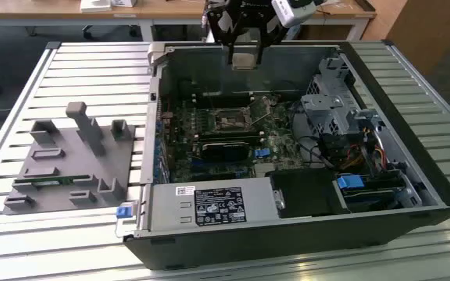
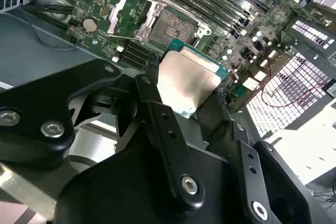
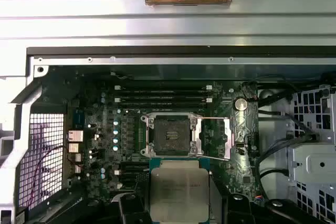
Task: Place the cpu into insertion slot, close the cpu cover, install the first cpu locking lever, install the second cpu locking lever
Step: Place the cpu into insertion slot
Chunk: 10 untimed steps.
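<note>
the gripper (image 1: 243,54) is hanging above the open computer case (image 1: 287,240), and its two fingers (image 2: 152,66) are clamping one cpu (image 2: 189,85) by two opposite edges, one finger on each side, with the dull silvery face showing between them in both wrist views. the cpu is sitting in the air, well apart from the motherboard (image 3: 94,129), and in the first wrist view it is lying just beside the one insertion slot (image 3: 170,135), not over it. the slot is standing uncovered, with its one cpu cover (image 2: 128,14) swung up beside it. the case is resting on a slatted metal surface (image 1: 92,70), where one grey fixture (image 1: 68,158) is sitting toward the exterior view's left.
</note>
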### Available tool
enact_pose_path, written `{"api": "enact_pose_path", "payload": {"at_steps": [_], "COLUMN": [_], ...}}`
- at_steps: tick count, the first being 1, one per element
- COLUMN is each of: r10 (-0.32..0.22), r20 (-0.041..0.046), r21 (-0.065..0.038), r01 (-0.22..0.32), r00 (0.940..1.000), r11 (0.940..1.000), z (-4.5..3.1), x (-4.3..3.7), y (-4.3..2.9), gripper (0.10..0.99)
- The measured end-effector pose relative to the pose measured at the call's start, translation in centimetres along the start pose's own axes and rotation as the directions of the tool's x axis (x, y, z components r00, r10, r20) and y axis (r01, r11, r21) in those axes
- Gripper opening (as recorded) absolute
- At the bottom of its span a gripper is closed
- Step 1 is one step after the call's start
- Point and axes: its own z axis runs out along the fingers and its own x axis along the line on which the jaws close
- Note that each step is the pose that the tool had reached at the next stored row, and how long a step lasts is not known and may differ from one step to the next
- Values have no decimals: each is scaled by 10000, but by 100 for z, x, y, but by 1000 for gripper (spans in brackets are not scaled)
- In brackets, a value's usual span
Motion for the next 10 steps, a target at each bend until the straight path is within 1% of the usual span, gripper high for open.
{"api": "enact_pose_path", "payload": {"at_steps": [6, 10], "r10": [8, 142], "r20": [0, 13], "r21": [0, -2], "r01": [-8, -142], "r00": [10000, 9999], "r11": [10000, 9999], "z": [0, 0], "x": [0, 0], "y": [0, 0], "gripper": [541, 541]}}
